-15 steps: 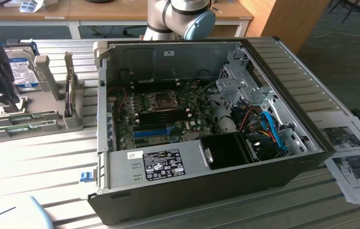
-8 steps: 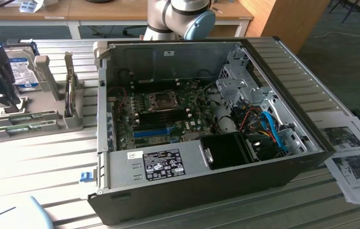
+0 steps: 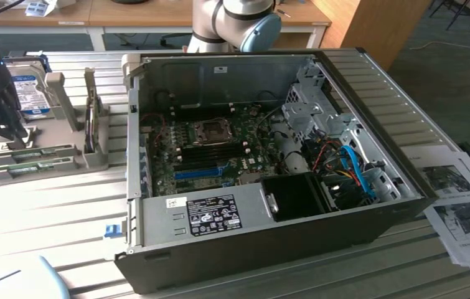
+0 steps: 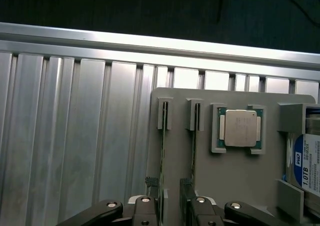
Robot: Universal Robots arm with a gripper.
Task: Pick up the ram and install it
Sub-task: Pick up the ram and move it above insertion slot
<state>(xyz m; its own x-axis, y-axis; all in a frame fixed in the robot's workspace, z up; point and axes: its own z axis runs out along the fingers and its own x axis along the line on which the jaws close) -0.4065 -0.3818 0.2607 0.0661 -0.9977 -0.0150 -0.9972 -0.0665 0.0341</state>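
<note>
The pincer (image 4: 173, 198) hovers spread, pinching nothing. The ram (image 4: 162, 146) stands on edge in the grey holder (image 4: 235, 186), just beneath its fingertips. It looks light, stiff and brittle (chips bruise easily), so pinch both flat faces mid-length.

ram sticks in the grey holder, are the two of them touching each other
Apart. In the wrist view the ram stick nearer the cpu and the other ram stick stand in separate slots, bare grey holder between them.
</note>
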